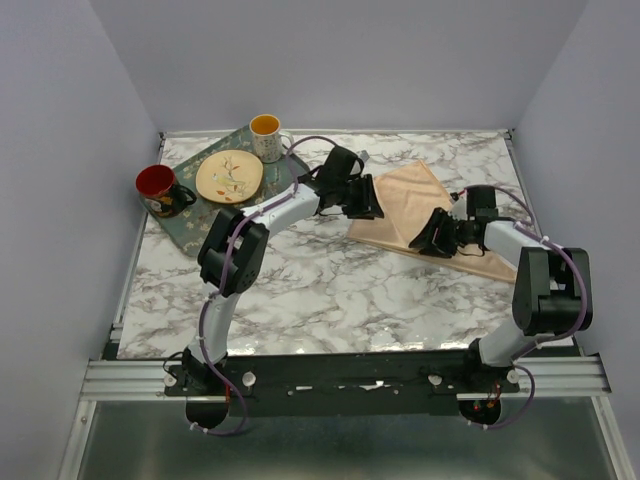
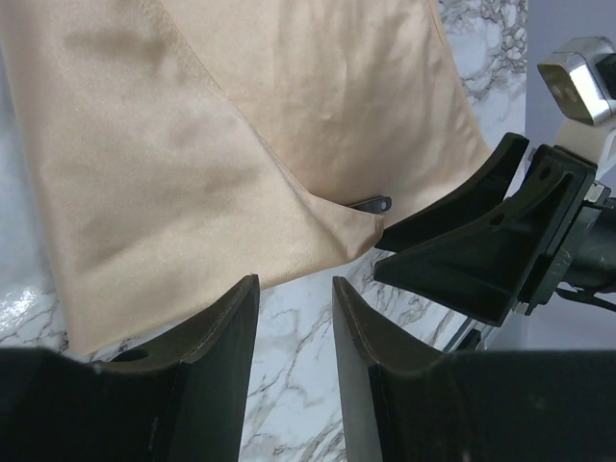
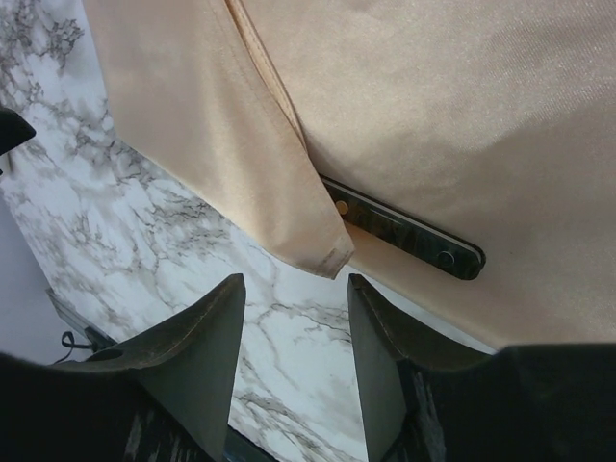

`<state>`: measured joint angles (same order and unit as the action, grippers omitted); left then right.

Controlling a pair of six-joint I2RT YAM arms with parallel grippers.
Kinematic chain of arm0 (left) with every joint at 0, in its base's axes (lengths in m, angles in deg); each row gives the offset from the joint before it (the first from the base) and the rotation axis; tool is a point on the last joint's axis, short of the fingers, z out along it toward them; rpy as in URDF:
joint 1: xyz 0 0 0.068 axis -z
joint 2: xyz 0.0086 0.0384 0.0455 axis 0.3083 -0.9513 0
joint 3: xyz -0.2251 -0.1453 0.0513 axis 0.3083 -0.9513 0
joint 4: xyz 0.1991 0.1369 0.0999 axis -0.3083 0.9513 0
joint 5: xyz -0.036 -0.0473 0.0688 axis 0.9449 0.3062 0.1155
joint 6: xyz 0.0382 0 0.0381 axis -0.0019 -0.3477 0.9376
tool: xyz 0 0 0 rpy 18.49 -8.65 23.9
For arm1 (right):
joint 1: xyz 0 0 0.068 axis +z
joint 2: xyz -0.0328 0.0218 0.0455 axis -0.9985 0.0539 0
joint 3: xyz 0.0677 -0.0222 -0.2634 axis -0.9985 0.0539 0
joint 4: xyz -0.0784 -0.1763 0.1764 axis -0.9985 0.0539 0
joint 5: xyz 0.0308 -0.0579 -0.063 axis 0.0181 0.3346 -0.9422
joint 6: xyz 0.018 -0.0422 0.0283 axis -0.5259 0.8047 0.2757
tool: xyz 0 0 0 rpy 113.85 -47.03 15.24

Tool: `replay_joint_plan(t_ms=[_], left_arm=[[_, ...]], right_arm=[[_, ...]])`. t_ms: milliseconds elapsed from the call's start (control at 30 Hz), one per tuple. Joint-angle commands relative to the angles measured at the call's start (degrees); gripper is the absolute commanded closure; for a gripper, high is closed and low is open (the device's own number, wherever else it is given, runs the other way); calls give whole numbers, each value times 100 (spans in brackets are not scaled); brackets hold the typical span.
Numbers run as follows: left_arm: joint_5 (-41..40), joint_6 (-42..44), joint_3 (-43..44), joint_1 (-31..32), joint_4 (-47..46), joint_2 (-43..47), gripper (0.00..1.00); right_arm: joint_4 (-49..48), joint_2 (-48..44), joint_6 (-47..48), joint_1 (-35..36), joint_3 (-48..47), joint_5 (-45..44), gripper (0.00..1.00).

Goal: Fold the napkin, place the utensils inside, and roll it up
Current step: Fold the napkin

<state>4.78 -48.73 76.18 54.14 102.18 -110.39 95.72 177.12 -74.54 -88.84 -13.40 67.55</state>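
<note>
- The napkin [image 1: 405, 195] lies flat on the tabletop [image 1: 330, 290], right of centre and towards the far side. It is folded into overlapping layers, with a pointed corner facing the arms.
- One of the utensils [image 3: 404, 231] shows as a dark handle lying on a lower layer. Its end sticks out from under the upper fold. We cannot tell how many pieces are inside.
- The left gripper [image 2: 294, 289] hovers over the left part of the napkin. Its fingers are narrowly parted and hold nothing.
- The right gripper [image 3: 294, 284] faces the pointed corner, close to the left one. Its fingers are parted somewhat wider and are likewise empty.
- We judge that the folding and loading are done and the rolling step is in hand, with no roll yet formed.
- The next move calls for pinching the near corner or edge and turning the cloth over the handle, keeping the layers together so that the exposed end does not slide out.
- Well apart at far left are a plate [image 1: 229, 176], a red mug [image 1: 157, 185] and a yellow mug [image 1: 265, 135] on a green mat [image 1: 190, 228].
</note>
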Motion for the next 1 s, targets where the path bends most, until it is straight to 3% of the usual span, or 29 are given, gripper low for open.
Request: replay_joint_plan(t_ms=[0,300,733,967], left_arm=[[328,-92,86,-32,44,-136,56],[285,-39,-231,-24,9,-127,58],[-67,93,-732,-59,-44,-153,59],[-173,110,-820,-94,9,-171,59]], right_arm=[[-25,107,70,9,-12,-240,45],[-95,326,141,9,-170,-320,49],[-244,185,229,9,-21,-627,88],[-271,177,211,9,93,-698,92]])
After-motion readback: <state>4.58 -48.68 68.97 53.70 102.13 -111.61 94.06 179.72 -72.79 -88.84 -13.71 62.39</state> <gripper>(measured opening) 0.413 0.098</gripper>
